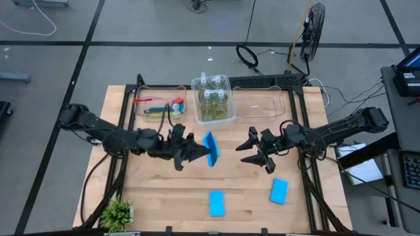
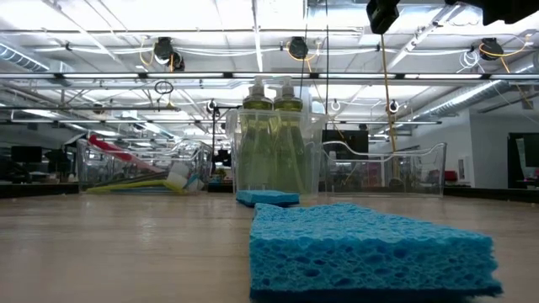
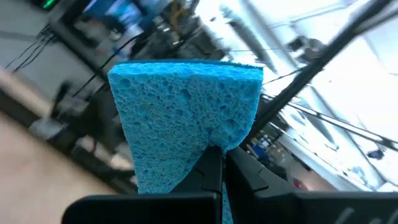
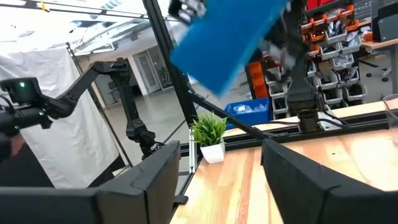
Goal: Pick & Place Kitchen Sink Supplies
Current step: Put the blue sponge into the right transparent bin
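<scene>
My left gripper (image 1: 197,153) is shut on a bright-blue sponge (image 1: 210,149) above the middle of the table. My right gripper (image 1: 252,151) faces it from the right, open and with nothing between its fingers (image 4: 155,180). In the right wrist view the held sponge (image 4: 230,37) hangs ahead of it. Two more blue sponges (image 1: 216,203) (image 1: 279,191) lie flat near the front edge. Bottles of yellow-green liquid (image 1: 213,98) stand in the middle clear bin. Brushes (image 1: 159,105) lie in the left bin. My left gripper pinches the sponge between its two fingers near the middle of its length. The fingers come about level from the table's left. The sponge stands out beyond the fingertips on edge, lifted clear of the table.
Three clear bins line the far edge, and the right one (image 1: 266,105) holds nothing. A small green plant (image 1: 118,213) stands at the front left corner. In the low view one sponge (image 2: 370,252) lies close to the camera, another (image 2: 268,198) lies farther back.
</scene>
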Available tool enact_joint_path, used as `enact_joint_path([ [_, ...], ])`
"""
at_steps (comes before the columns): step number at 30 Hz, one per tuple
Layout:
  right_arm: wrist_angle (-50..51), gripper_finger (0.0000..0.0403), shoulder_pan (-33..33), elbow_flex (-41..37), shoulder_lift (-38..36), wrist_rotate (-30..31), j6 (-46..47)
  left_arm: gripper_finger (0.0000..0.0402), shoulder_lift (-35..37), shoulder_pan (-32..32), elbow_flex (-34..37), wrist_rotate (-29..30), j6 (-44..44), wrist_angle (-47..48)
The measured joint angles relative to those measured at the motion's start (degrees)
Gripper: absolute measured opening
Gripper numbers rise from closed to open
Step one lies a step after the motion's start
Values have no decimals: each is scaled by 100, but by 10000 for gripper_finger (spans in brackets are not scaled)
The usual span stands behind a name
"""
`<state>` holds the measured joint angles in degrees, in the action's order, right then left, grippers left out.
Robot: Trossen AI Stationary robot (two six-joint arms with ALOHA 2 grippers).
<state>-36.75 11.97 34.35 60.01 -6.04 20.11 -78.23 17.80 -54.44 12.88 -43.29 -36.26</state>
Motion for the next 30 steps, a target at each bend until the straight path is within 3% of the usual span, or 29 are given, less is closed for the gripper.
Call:
enact_joint_path([
  [8, -424, 285, -101, 5, 0, 111, -464, 1, -453, -271, -883, -751, 670, -5],
  [14, -252, 290, 158, 321, 2, 732, -2545, 1, -881, -515, -1436, -850, 657, 19],
  [19, 380, 287, 564, 600, 2, 2211, -4057, 0, -907, -786, -1613, -24, 636, -8],
  [25, 17, 290, 925, 660, 2, 4522, -5370, 0, -907, -959, -1628, 842, 274, 67],
  [30, -385, 290, 994, 664, 50, 5099, -6025, 0, -960, -1005, -1628, 1480, 87, 148],
])
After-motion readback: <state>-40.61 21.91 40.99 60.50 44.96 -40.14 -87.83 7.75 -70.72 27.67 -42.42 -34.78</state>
